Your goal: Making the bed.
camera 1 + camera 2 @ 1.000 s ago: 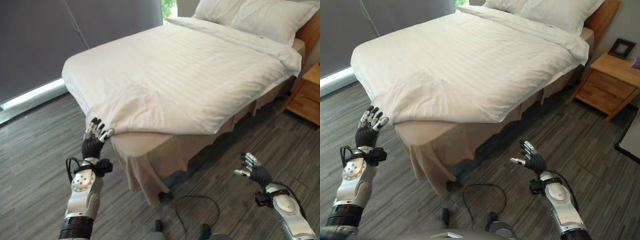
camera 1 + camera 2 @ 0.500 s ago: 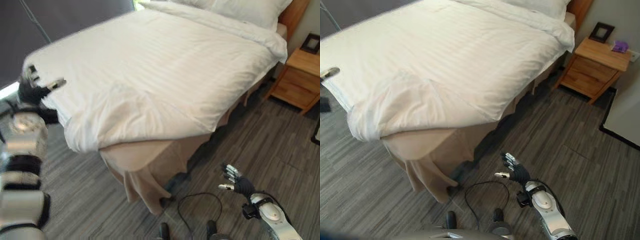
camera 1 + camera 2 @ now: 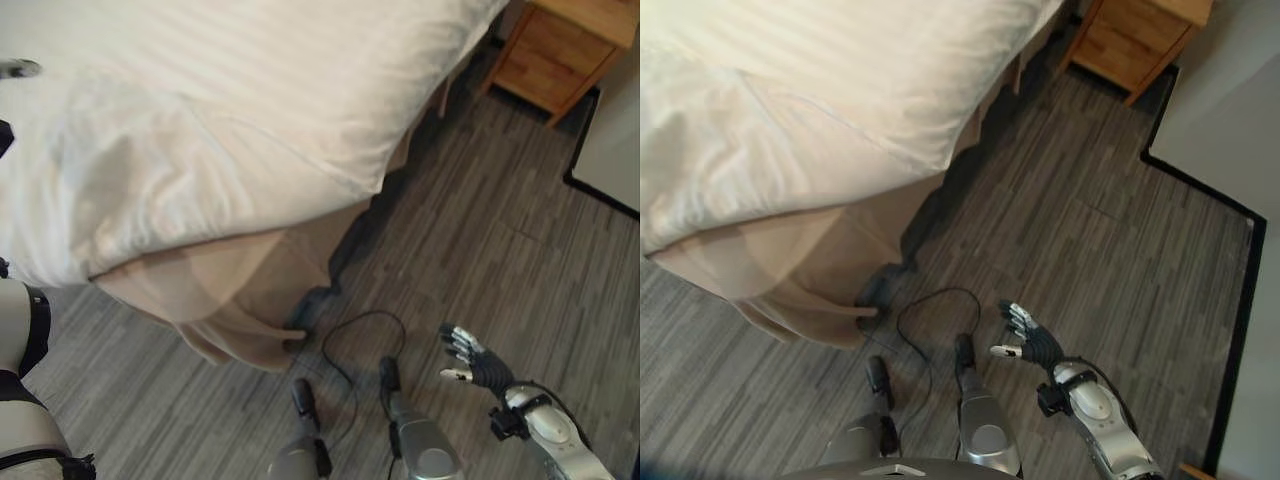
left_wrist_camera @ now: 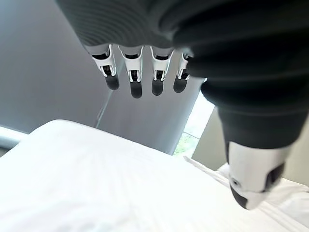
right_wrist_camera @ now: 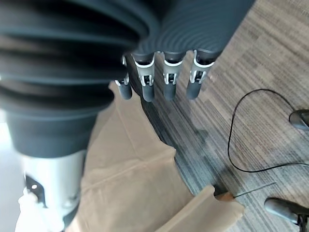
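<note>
Duvet (image 3: 230, 110) first: through the left eye I see the white cover lying over the bed across the upper left, its near corner bunched and hanging over the bed's corner. Below that edge I can see the beige bed skirt (image 3: 235, 300) dropping to the grey wood-look floor (image 3: 500, 250), with its corner flap splayed out at the bottom. My right hand (image 3: 472, 365) hovers low at the lower right, well apart from the bed, with the fingers spread and loose and nothing in them. A wooden nightstand (image 3: 555, 50) sits at the upper right, beyond the bed's far side.

Through the right eye I get the same layout: duvet (image 3: 820, 90) over the upper left, skirt (image 3: 810, 270) under it, nightstand (image 3: 1140, 35) at the top, and my right hand (image 3: 1028, 343) over bare floor, fingers apart and empty. A dark strip edges the floor along a pale wall (image 3: 1230, 110) on the right.

On the left wrist camera my left hand (image 4: 140, 79) has its fingers reaching out straight and relaxed, the thumb (image 4: 251, 169) held well apart from them, gripping nothing. Past the fingertips I see the white duvet (image 4: 96, 183) spread flat beneath the hand, with a grey wall (image 4: 53, 87) behind it.

On the right wrist camera my right hand (image 5: 164, 77) shows extended fingers with gaps between them, holding nothing. Beyond them lie the beige skirt (image 5: 135, 183) and the grey floor (image 5: 270, 63).
</note>
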### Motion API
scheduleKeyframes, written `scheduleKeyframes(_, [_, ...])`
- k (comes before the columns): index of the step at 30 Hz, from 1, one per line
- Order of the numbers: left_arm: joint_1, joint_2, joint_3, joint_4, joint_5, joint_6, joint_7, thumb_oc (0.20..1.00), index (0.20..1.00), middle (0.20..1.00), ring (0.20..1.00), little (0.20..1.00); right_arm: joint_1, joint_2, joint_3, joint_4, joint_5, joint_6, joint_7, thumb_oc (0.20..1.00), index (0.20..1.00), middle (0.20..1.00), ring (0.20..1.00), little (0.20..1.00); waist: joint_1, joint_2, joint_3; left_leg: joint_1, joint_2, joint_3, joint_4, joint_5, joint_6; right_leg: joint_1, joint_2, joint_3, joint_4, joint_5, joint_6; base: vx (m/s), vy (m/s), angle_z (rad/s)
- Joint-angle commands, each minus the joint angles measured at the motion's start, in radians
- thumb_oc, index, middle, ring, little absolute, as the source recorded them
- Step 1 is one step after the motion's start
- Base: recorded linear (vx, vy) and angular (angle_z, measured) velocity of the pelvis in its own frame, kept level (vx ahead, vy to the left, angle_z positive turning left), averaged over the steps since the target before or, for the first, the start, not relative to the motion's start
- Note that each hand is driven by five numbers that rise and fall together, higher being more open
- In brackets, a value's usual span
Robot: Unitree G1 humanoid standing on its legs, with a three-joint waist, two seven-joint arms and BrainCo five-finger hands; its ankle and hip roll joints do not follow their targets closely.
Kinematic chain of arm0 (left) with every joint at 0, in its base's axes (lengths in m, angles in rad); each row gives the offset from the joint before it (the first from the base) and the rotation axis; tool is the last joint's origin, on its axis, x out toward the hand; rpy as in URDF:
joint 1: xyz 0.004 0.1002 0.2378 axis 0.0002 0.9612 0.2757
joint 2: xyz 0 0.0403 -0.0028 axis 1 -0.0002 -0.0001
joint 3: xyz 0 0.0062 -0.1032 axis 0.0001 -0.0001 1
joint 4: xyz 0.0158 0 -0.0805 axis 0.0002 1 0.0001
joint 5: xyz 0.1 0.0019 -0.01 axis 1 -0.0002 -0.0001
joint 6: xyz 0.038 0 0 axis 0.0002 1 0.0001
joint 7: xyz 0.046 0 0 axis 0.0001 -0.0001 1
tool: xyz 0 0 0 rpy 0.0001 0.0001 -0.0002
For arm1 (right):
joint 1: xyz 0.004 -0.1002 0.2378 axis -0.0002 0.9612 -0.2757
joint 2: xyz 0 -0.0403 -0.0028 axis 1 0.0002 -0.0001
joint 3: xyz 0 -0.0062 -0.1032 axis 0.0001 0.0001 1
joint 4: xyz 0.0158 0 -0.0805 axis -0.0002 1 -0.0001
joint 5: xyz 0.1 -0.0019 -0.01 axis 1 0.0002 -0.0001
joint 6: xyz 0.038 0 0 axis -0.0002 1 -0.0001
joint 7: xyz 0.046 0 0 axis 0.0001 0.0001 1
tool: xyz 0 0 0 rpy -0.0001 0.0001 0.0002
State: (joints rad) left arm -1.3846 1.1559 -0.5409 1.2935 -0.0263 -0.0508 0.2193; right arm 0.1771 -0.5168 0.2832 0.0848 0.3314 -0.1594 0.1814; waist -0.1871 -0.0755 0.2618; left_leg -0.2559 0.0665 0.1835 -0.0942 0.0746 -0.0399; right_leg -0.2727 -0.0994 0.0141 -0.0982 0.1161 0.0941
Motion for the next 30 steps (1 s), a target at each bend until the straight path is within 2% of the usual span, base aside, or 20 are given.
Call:
scheduleKeyframes(1, [-0.15,0.105,-0.027,0.057,-0.042,0.004,0.075,1.0,1.0,1.0,1.0,1.0,-0.048,-0.033,-0.025,-0.023,0.045,-0.06,-0.017,1.0,1.0,1.0,1.0,1.0,0.035,0.008,0.002,0.016,0.031,0.008,0.007,0.006,-0.026,0.056,-0.044,-0.043,0.017,0.002,0.093,0.0,0.008,-0.06])
scheduleKeyframes(3, [-0.132,0.114,0.002,0.052,-0.056,0.004,0.103,1.0,1.0,1.0,1.0,1.0,-0.041,-0.028,-0.014,-0.014,0.048,-0.059,-0.017,1.0,1.0,1.0,1.0,1.0,0.038,-0.008,0.011,0.003,0.029,0.01,0.007,0.003,-0.026,0.046,-0.043,-0.041,0.014,0.005,0.095,0.01,0.006,-0.02])
scheduleKeyframes(7, [-0.102,0.105,0.019,0.028,-0.06,-0.008,0.129,1.0,1.0,1.0,1.0,1.0,-0.047,-0.032,0.011,0.004,0.039,-0.056,-0.021,1.0,1.0,1.0,1.0,1.0,0.044,-0.021,0.017,-0.015,0.026,0.006,0.007,0.004,-0.024,0.034,-0.046,-0.048,0.012,0.009,0.097,0.04,0.009,-0.02])
scheduleKeyframes(11, [-0.075,0.09,0.053,-0.007,-0.143,-0.048,0.136,1.0,1.0,1.0,1.0,1.0,-0.084,-0.034,0.034,0.018,0.045,-0.068,-0.028,1.0,1.0,1.0,1.0,1.0,0.051,-0.027,0.042,-0.048,0.023,-0.003,0.009,0.008,-0.024,0.009,-0.05,-0.058,0.017,0.013,0.098,-0.01,0.0,0.0])
scheduleKeyframes(13, [-0.046,0.084,0.05,-0.063,-0.189,-0.099,0.11,1.0,1.0,1.0,1.0,1.0,-0.103,-0.027,0.031,0.015,0.081,-0.085,-0.039,1.0,1.0,1.0,1.0,1.0,0.043,-0.034,0.073,-0.09,0.025,-0.012,0.011,0.018,-0.025,-0.027,-0.051,-0.063,0.018,0.025,0.098,-0.03,-0.009,0.05])
scheduleKeyframes(14, [-0.046,0.084,0.05,-0.063,-0.189,-0.099,0.11,1.0,1.0,1.0,1.0,1.0,-0.103,-0.027,0.031,0.015,0.081,-0.085,-0.039,1.0,1.0,1.0,1.0,1.0,0.043,-0.034,0.073,-0.09,0.025,-0.012,0.011,0.018,-0.025,-0.027,-0.051,-0.063,0.018,0.025,0.098,-0.02,-0.019,0.13])
scheduleKeyframes(18, [-0.005,0.08,-0.007,-0.108,-0.153,-0.135,0.076,1.0,1.0,1.0,1.0,1.0,-0.145,-0.013,0.066,0.053,0.087,-0.103,-0.053,1.0,1.0,1.0,1.0,1.0,0.036,-0.042,0.117,-0.173,0.031,-0.035,0.007,0.041,-0.03,-0.09,-0.047,-0.078,0.011,0.041,0.099,-0.02,-0.033,0.06])
scheduleKeyframes(22, [-0.016,0.042,-0.083,-0.077,-0.062,-0.116,0.054,1.0,1.0,1.0,1.0,1.0,-0.167,-0.007,0.098,0.063,0.077,-0.103,-0.043,1.0,1.0,1.0,1.0,1.0,0.034,-0.05,0.127,-0.197,0.036,-0.04,0.007,0.049,-0.034,-0.114,-0.036,-0.081,0.011,0.048,0.104,0.0,0.0,0.08])
scheduleKeyframes(23, [-0.004,0.003,-0.118,-0.034,-0.005,-0.086,0.007,1.0,1.0,1.0,1.0,1.0,-0.16,-0.006,0.104,0.067,0.083,-0.093,-0.031,1.0,1.0,1.0,1.0,1.0,0.028,-0.055,0.121,-0.194,0.036,-0.041,0.007,0.048,-0.034,-0.114,-0.031,-0.079,0.011,0.049,0.105,0.03,0.0,0.0])
scheduleKeyframes(24, [-0.006,-0.014,-0.143,-0.025,0.034,-0.076,-0.016,0.799,0.799,0.799,0.799,0.799,-0.154,-0.007,0.101,0.062,0.08,-0.088,-0.028,1.0,1.0,1.0,1.0,1.0,0.027,-0.057,0.119,-0.19,0.036,-0.04,0.007,0.045,-0.033,-0.111,-0.029,-0.076,0.011,0.046,0.104,0.04,0.011,-0.01])
scheduleKeyframes(25, [0.002,-0.025,-0.161,-0.015,0.087,-0.069,-0.038,0.558,0.558,0.558,0.558,0.558,-0.143,-0.008,0.096,0.059,0.077,-0.082,-0.021,1.0,1.0,1.0,1.0,1.0,0.025,-0.059,0.115,-0.185,0.037,-0.04,0.007,0.042,-0.032,-0.107,-0.028,-0.074,0.011,0.042,0.103,0.0,0.0,0.0])
scheduleKeyframes(27, [0.004,-0.046,-0.173,0.0,0.126,-0.052,-0.037,0.2,0.2,0.2,0.2,0.2,-0.136,-0.008,0.103,0.066,0.077,-0.077,-0.011,1.0,1.0,1.0,1.0,1.0,0.024,-0.061,0.11,-0.178,0.037,-0.037,0.007,0.038,-0.032,-0.102,-0.027,-0.072,0.011,0.036,0.101,0.01,0.016,-0.01])
scheduleKeyframes(30, [0.036,-0.097,-0.148,-0.012,0.126,-0.052,-0.081,0.2,0.2,0.2,0.2,0.2,-0.132,-0.018,0.099,0.065,0.088,-0.067,-0.004,1.0,1.0,1.0,1.0,1.0,0.021,-0.061,0.1,-0.158,0.04,-0.034,0.007,0.031,-0.033,-0.09,-0.024,-0.071,0.011,0.025,0.098,0.0,0.011,-0.01])
